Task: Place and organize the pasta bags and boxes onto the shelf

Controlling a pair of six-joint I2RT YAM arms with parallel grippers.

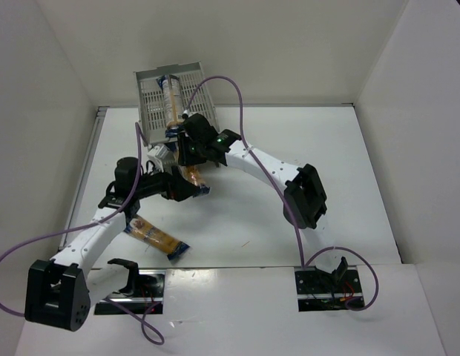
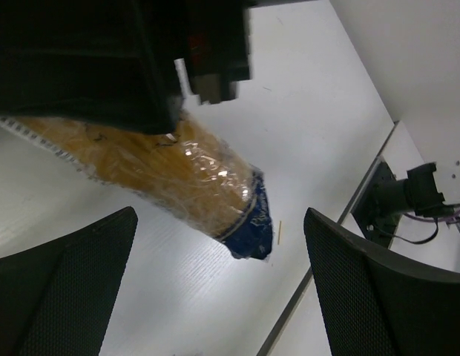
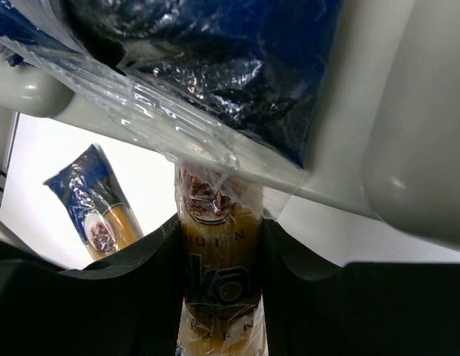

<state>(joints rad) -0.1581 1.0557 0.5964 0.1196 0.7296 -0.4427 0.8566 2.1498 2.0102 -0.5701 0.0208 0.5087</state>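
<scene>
Here, the right gripper (image 1: 184, 152) is pinched on packet 1 (image 1: 194, 176), just on the near side of the shelf (image 1: 152, 104), which stands at the far edge of the table (image 1: 349, 185), left of centre. In the right wrist view its 2 fingers (image 3: 133, 267) press the clear wrap from both sides. Yellow pasta and printed lettering show between them, and the packet's far end runs up under a grey rail of the shelf. A crinkled dark blue packet end lies on that rail above it.

Packet 2 (image 1: 171, 100) lies lengthwise on the top slatted tray of the shelf, running from near to far, with its near end close to the right gripper.

Packet 3 (image 1: 157, 237) lies flat on the table at the near left, set diagonally just beside the left arm and well apart from the shelf.

The left gripper (image 2: 222, 297) is spread wide and grips nothing. In its wrist view the dark blue end of packet 1 hangs ahead of the gap between the 2 fingers (image 2: 67, 282), touching neither. The right gripper's dark body covers the packet's other end.
</scene>
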